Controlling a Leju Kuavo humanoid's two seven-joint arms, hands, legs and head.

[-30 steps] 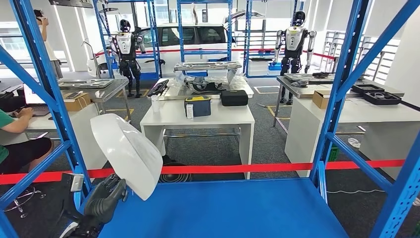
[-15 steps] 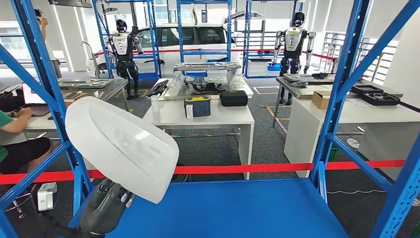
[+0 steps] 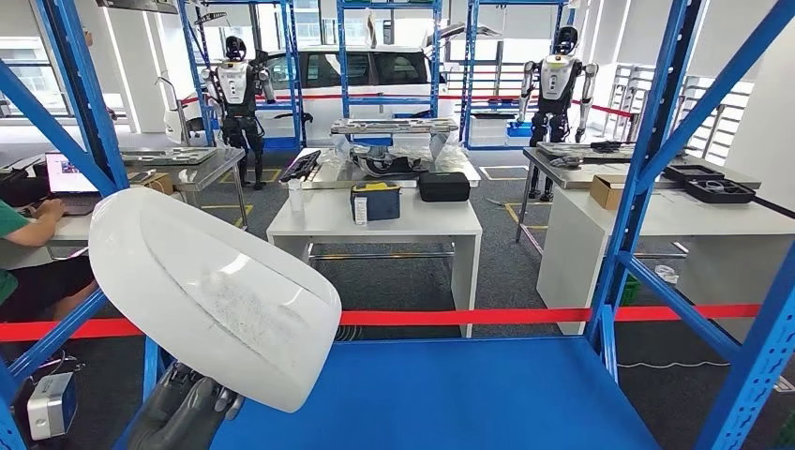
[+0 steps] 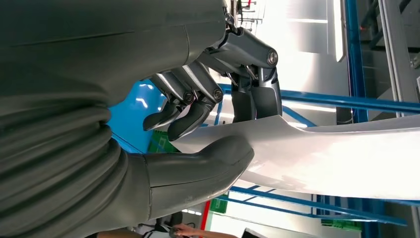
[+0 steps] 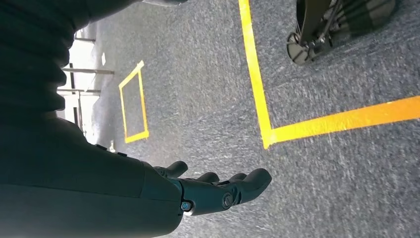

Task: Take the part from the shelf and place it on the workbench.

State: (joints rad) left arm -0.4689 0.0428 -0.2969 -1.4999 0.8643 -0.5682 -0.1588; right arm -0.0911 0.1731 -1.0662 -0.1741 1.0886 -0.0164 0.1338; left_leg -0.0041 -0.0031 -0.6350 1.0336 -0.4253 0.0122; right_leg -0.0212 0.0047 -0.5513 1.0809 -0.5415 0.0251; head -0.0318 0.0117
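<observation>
A large white curved shell part (image 3: pixel 220 292) hangs in the air over the left front corner of the blue shelf deck (image 3: pixel 450 394). My left hand (image 3: pixel 187 412) grips its lower edge from below. In the left wrist view the thumb and dark fingers (image 4: pixel 198 106) pinch the part's white edge (image 4: pixel 317 158). My right hand (image 5: pixel 218 191) hangs over the grey floor with its fingers loosely extended and nothing in it.
Blue shelf uprights (image 3: pixel 647 159) and diagonal braces frame both sides. Red tape (image 3: pixel 553 316) runs across behind the shelf. A white table (image 3: pixel 375 220) with boxes stands beyond, and a person (image 3: pixel 28 234) sits at the left. Yellow lines (image 5: pixel 257 74) mark the floor.
The left hand has lifted the white part and swung it nearer the camera, so it looms larger and covers more of the left side. The view has shifted slightly.
</observation>
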